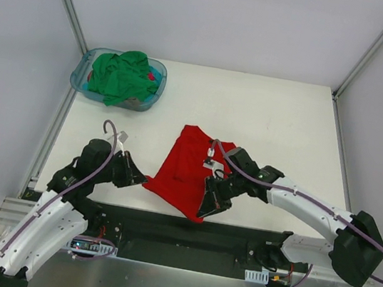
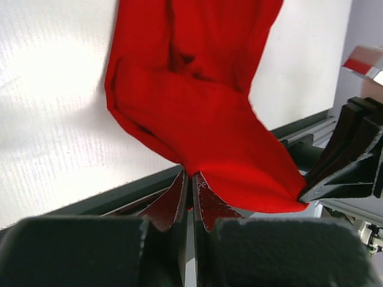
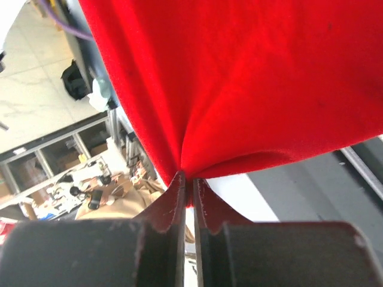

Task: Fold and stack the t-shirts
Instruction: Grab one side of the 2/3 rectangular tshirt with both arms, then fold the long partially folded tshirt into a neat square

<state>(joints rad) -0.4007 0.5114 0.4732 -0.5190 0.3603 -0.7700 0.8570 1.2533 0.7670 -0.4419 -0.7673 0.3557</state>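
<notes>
The red t-shirt (image 1: 188, 166), lying crumpled at the near edge of the table (image 1: 274, 120), is pinched by the left fingers (image 2: 172, 204) and right fingers (image 3: 170, 203), both closed tight on it. Nothing is folded or stacked yet; green clothing (image 1: 121, 75) is left in the basket (image 1: 81, 75).

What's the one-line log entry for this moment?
left gripper: shut on red t-shirt | right gripper: shut on same shirt | green t-shirt: in blue plastic basket

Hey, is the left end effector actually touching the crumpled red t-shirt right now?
Touching. The left wrist view shows the left end effector pinched shut on an edge of the crumpled red t-shirt, with no gap visible.
</notes>
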